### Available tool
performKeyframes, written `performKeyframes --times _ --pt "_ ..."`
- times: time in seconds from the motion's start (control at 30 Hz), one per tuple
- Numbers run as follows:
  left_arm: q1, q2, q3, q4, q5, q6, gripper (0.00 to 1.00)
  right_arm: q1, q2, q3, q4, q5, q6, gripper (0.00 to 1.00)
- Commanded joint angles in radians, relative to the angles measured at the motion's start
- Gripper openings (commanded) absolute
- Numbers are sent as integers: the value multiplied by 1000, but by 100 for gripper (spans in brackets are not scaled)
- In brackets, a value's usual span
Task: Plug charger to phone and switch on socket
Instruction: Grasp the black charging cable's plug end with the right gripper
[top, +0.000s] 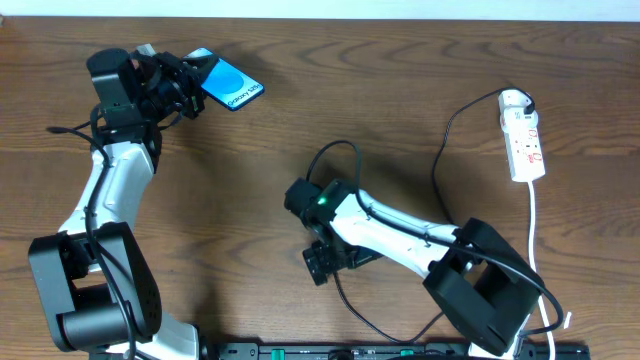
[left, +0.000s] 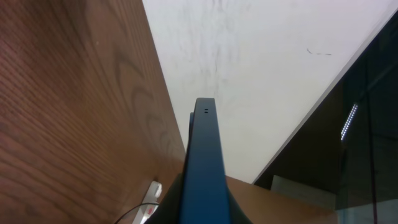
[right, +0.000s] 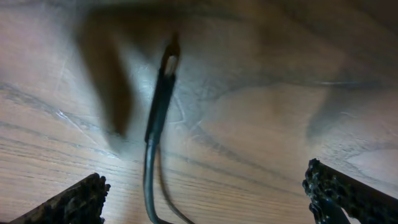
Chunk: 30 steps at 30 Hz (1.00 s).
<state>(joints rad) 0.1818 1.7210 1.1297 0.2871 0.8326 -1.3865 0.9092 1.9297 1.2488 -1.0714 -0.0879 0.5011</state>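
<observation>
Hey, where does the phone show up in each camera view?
Overhead: the phone is top left, held in the left gripper.
Left wrist: the phone edge-on, bottom centre.
Right wrist: not in it.
Shared landmark: the wooden table.

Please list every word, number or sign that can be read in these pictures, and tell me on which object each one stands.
"Galaxy": dark, on the blue screen of the phone; the characters after it are too small to read.
Red markings on the socket: too small to read.
Wrist views: no text.
</observation>
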Motion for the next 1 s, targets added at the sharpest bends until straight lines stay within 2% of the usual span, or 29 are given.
performKeyframes --times 0.0,0.1,0.3,0.57,0.77,0.97 --pt "2 -23 0 6 20 6 8 43 -3 -37 29 24 26 99" --pt "2 -23 0 6 20 6 8 71 -3 -73 95 40 34 99" --pt "2 -23 0 6 21 6 7 72 -3 -80 112 109 128 99" --pt "2 -23 0 6 21 6 7 57 -3 -80 151 151 134 99" --pt "2 -23 0 6 21 6 8 32 -3 -80 174 164 134 83" --pt "2 -23 0 6 21 6 8 12 -3 -80 180 164 134 57"
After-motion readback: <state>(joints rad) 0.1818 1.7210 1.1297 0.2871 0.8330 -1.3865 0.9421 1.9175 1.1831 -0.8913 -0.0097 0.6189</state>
